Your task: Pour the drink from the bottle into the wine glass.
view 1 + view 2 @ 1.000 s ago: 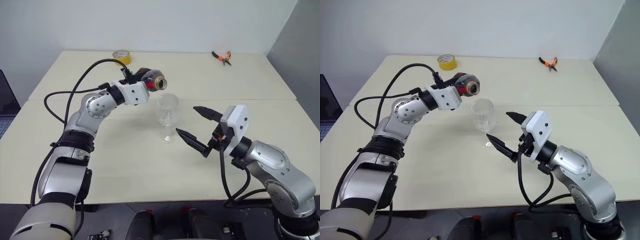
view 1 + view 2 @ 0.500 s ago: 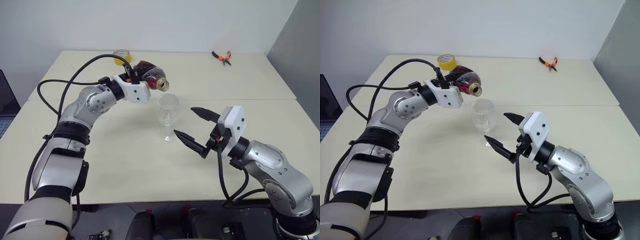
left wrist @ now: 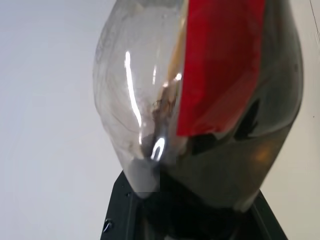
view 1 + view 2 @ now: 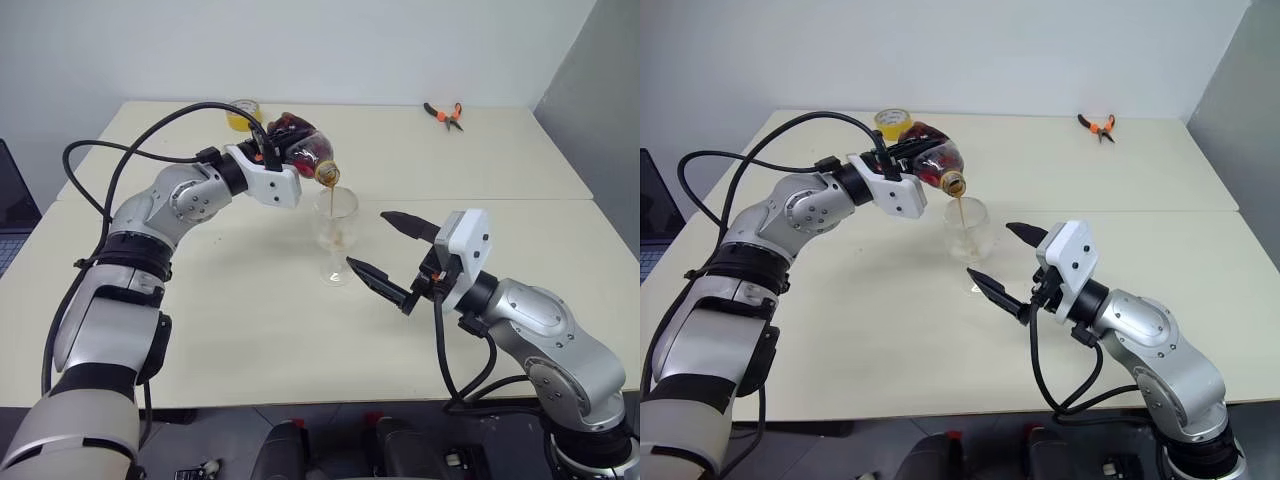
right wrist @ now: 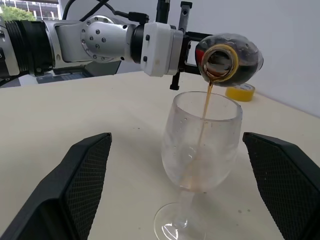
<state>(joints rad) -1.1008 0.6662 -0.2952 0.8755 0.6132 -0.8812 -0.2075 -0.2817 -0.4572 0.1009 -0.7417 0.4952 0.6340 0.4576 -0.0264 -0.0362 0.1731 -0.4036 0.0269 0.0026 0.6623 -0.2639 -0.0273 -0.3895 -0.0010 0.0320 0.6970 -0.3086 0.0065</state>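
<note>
— Saw where the bottle (image 4: pixel 300 150) was?
— Clamped in the left gripper (image 4: pixel 272 152), fingers pressed onto its body, held up over the middle of the desk (image 4: pixel 240 310). Tipped mouth-down, uncapped, with the opening just above the rim of the wine glass (image 4: pixel 336 235).
— And the drink (image 5: pixel 204 112)?
— Ran out in a thin brown stream from the mouth into the bowl. Pooled a little at the bottom of the bowl; much stayed dark inside the bottle behind the red label.
— Stood upright, the glass?
— Upright, foot on the desk near its centre, just short of the seam between the two tabletops.
— Where was the right gripper (image 4: pixel 393 253)?
— Spread wide, nothing pinched. Hovered above the desk just beside the glass, on the near right of it; one finger (image 4: pixel 375 281) reached close by the stem and foot, the other ended near the bowl, apart from the glass.
— Anything else on the desk?
— Yellow tape roll (image 4: pixel 893 122) by the far edge, behind the bottle. Orange-handled pliers (image 4: pixel 443 115) toward the far right corner, well apart from everything.
</note>
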